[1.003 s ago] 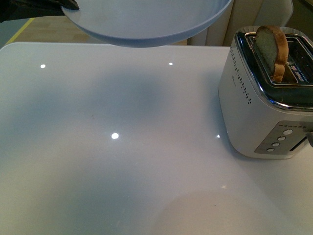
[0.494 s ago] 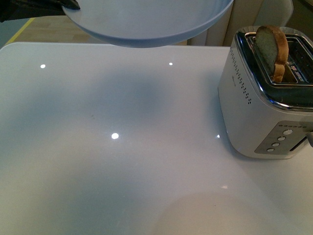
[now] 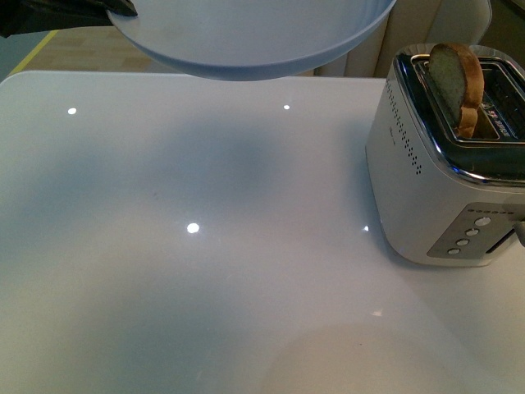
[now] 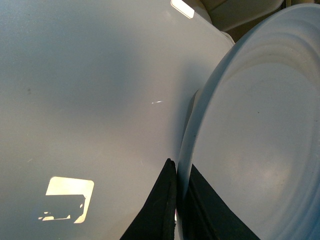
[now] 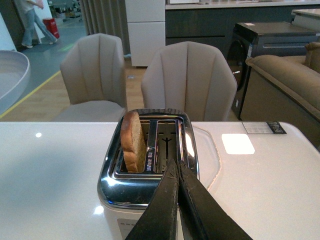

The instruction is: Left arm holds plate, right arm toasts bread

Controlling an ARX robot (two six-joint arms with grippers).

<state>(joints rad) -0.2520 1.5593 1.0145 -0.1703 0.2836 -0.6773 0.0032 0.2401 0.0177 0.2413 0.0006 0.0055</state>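
The pale blue-grey plate hangs in the air over the far side of the white table. My left gripper is shut on its rim; in the left wrist view the black fingers pinch the plate's edge. The bread slice stands upright, sticking out of the left slot of the silver toaster at the right. In the right wrist view my right gripper is shut and empty, over the toaster's front end, beside the bread.
The white table stretches in front of me. Two beige chairs stand behind the table's far edge. A sofa and dark cabinets are further back.
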